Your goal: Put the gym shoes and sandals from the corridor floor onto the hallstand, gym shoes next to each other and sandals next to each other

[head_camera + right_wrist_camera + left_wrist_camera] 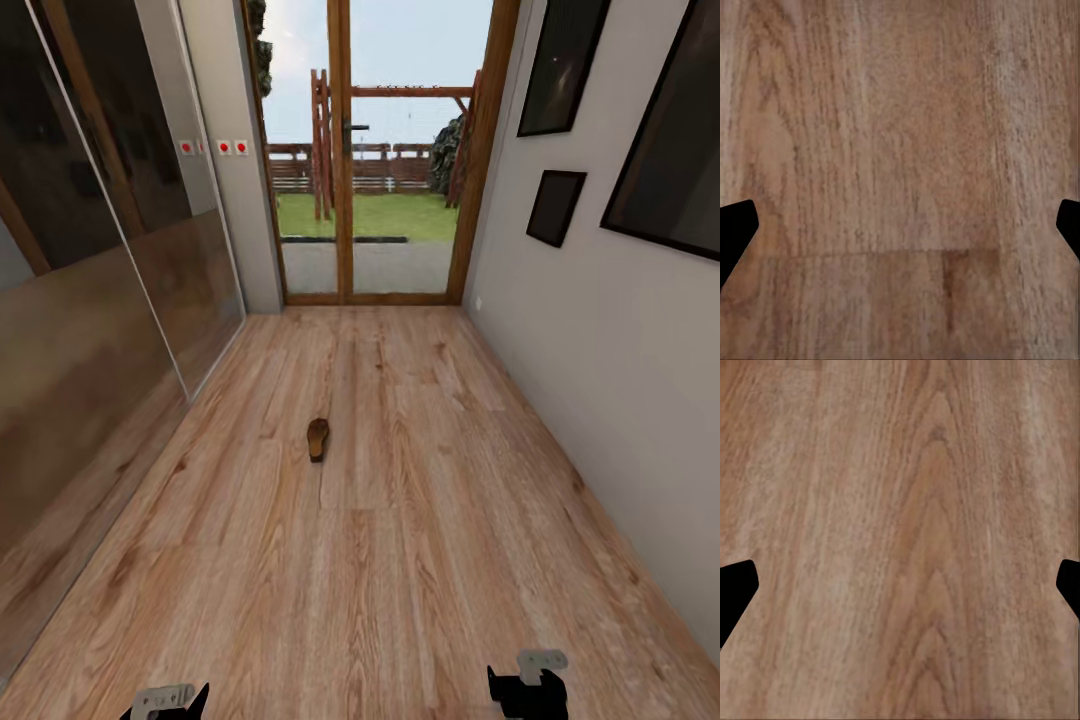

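A single dark-brown sandal (318,438) with a tan footbed lies on the corridor floor (400,560), roughly in the middle of the passage and well ahead of the robot, its length pointing along the corridor toward the glazed wooden door (375,150) at the far end. It sits alone, well apart from both side walls.

On the left runs a sliding mirrored wardrobe (90,300); on the right, a pale wall carries dark framed pictures (556,205). Through the door, a lawn and a wooden fence show outside.

The left tool (165,702) and the right tool (528,685) peek in at the lower edge of the head view, both low and far from the sandal. In the left wrist view the left tool (900,592) has its fingertips (735,589) spread wide with bare wood planks (907,510) between them, holding nothing. In the right wrist view the right tool (900,232) is likewise spread wide, its fingertips (735,229) apart over plain plank flooring (900,135), empty.
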Available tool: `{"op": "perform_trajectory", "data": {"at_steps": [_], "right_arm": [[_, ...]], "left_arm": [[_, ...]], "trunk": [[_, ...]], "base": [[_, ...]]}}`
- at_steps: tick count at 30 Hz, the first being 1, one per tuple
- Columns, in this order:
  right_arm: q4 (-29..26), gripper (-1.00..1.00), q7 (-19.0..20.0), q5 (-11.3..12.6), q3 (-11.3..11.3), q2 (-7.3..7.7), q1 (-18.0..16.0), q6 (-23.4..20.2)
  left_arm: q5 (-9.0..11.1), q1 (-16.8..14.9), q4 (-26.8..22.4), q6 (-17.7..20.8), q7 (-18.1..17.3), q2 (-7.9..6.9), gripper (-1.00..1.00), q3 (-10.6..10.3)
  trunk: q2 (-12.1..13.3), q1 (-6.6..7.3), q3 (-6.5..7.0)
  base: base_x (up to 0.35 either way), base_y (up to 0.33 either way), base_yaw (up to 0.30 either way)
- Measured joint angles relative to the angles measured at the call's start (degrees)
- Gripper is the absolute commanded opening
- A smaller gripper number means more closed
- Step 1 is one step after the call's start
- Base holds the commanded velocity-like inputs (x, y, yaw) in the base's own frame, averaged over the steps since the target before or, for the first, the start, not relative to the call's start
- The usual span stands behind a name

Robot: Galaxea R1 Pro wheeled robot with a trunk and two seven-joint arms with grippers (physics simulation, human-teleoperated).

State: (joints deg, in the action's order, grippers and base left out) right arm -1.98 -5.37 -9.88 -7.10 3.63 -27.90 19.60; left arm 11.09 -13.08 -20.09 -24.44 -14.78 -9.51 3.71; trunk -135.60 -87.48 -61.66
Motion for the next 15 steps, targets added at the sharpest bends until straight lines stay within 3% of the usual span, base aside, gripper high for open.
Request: {"op": "perform_trajectory", "data": {"at_steps": [5, 15], "right_arm": [[-0.02, 1.00, 0.00, 0.02, 0.00, -0.01, -0.01, 0.00], [-0.02, 1.00, 0.00, 0.04, 0.00, -0.10, -0.01, 0.00]], "left_arm": [[0.00, 0.01, 0.00, 0.00, 0.00, 0.00, 1.00, -0.03], [0.00, 0.02, -0.01, 0.00, 0.00, 0.00, 1.00, -0.03]], "trunk": [[0.00, 0.00, 0.00], [0.00, 0.00, -0.12]], "base": [[0.327, -0.108, 0.029], [0.327, -0.108, 0.150]]}}
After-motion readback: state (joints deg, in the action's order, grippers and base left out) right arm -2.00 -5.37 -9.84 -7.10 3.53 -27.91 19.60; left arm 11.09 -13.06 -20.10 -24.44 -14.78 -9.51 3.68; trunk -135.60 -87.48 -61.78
